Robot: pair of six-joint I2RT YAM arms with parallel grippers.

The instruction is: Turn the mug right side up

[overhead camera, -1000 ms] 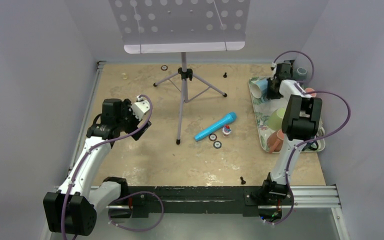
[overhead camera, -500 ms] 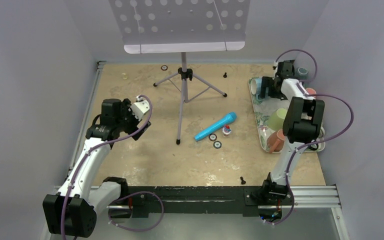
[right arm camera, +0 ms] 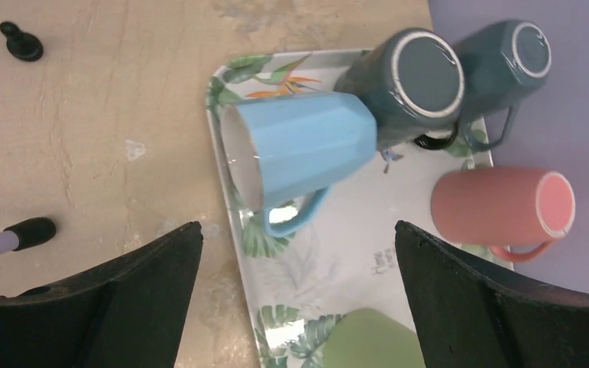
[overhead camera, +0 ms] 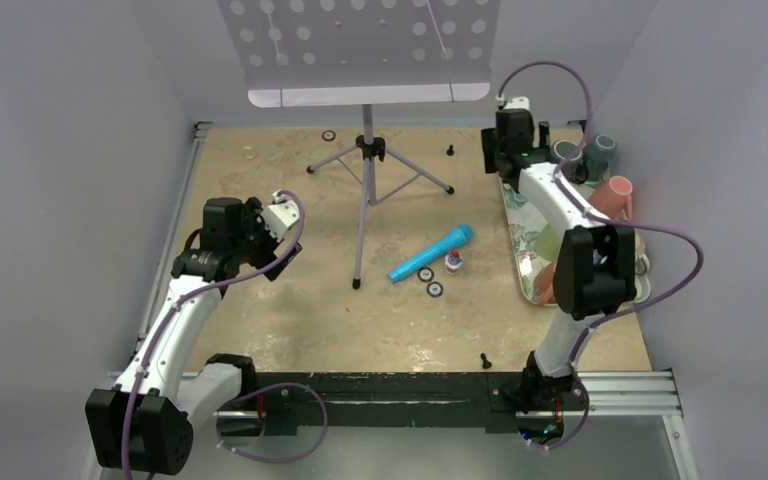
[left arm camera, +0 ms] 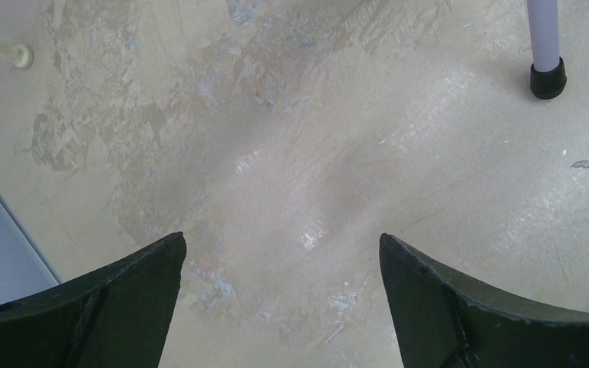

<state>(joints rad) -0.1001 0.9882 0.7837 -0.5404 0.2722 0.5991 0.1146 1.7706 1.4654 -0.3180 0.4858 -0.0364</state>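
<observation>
Grey-lilac walls close in a mottled beige table [overhead camera: 290, 320]. A music stand [overhead camera: 365, 45] has its white perforated desk at top centre and its tripod legs splayed on the table below. One rubber foot [left arm camera: 546, 77] sits upper right in the left wrist view. The left arm [overhead camera: 175, 320] runs up the left side of the overhead frame. The left gripper [left arm camera: 281, 244] hangs over bare table with its jaws spread wide and nothing between them. The right arm [overhead camera: 590, 265] reaches up the right side. The right gripper [right arm camera: 299, 228] is above the tray's upper left corner, jaws just as wide, gripping nothing. A leaf-patterned tray [right arm camera: 399, 253] lies along the right edge of the table. The light-blue mug [right arm camera: 307, 149] is at the centre of the right wrist view, on the tray and on its side. Its mouth faces frame left, its handle points toward the bottom of the frame, and its closed end is against a dark blue-grey mug [right arm camera: 418, 84] standing upside down. A second dark mug [right arm camera: 518, 57], upper right, is also inverted. A salmon-pink mug [right arm camera: 502, 205] lies on its side at the right, base toward the frame edge. The rim of a green mug [right arm camera: 364, 337] shows at the bottom edge. A blue microphone [overhead camera: 432, 253] lies mid-table with a small red-and-white toy [overhead camera: 452, 262] and two round discs [overhead camera: 426, 274] just beside it. A black peg [right arm camera: 21, 44] stands upper left in the right wrist view. A cream peg [left arm camera: 4, 52] lies upper left in the left wrist view.
</observation>
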